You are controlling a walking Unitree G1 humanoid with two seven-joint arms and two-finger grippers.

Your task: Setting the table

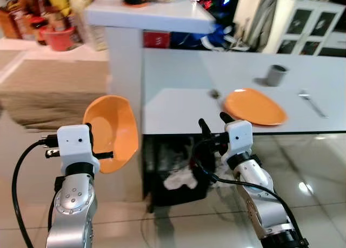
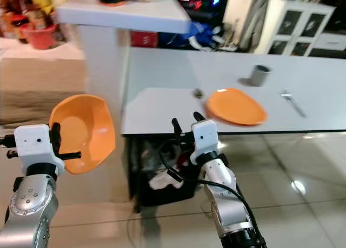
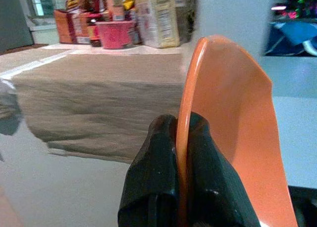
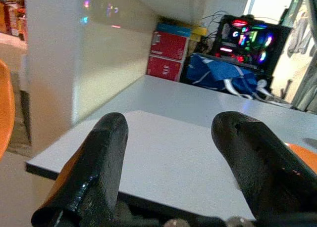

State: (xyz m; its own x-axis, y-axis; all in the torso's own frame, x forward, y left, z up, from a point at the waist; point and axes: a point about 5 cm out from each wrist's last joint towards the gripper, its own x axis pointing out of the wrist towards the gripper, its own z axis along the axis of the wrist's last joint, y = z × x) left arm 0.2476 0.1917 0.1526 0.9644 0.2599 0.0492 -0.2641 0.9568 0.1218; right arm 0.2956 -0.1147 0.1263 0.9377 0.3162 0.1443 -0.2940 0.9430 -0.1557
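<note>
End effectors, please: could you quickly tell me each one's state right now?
Left end effector: closed on the orange bowl's rim.
Right end effector: open, holding nothing.

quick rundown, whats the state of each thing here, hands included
left hand: shut on the orange bowl's rim
orange bowl: held on edge, off the table
right hand: open, holding nothing, at the table's edge
orange plate: flat on the white table
grey cup: upright
fork: lying flat
</note>
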